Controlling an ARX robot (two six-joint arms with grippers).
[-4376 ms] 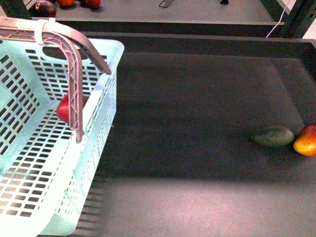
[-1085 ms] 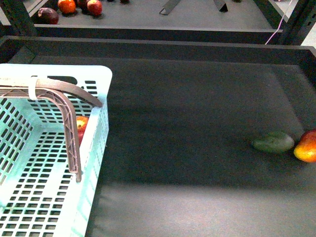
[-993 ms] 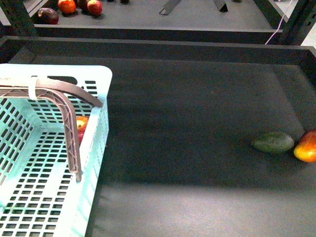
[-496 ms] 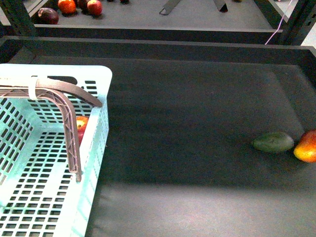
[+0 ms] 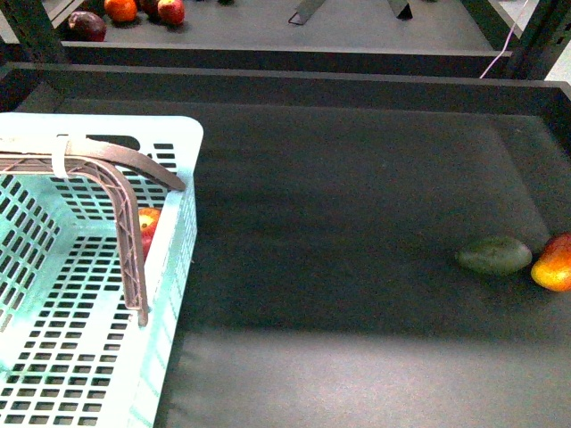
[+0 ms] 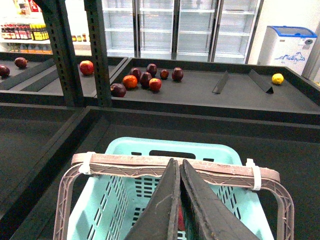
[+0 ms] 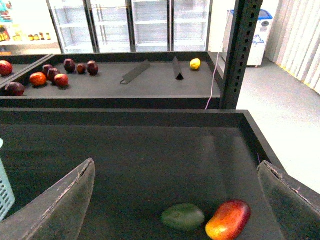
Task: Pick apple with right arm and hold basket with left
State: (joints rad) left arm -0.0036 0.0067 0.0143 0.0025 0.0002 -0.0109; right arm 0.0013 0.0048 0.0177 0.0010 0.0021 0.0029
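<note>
Dark shelf matting is seen from the front, with the pale turquoise slotted plastic basket (image 5: 89, 294) at left and the round red apple (image 5: 147, 223) inside it. From the left wrist, the left gripper (image 6: 178, 200) is pressed together over the brown ribbed swing handles (image 6: 150, 166). From the right wrist, the right gripper (image 7: 175, 200) is spread wide above a dark green oval fruit (image 7: 183, 217); the apple appears already delivered, so only steady holding seems required.

Most of the apple (image 5: 148, 220) is hidden behind the brown handle (image 5: 125, 232) and the basket (image 5: 169, 267) wall; only a sliver shows. The basket itself runs off the front view's left and lower edges. In the left wrist view, the closed left hand (image 6: 179, 172) covers the apple but for a red strip, and the basket's near end is cut off. The red-yellow fruit (image 5: 555, 265) beside the green fruit (image 5: 493, 255) is clipped by the front view's right edge. The right hand's fingers (image 7: 55, 205) are cropped in the right wrist view.
</note>
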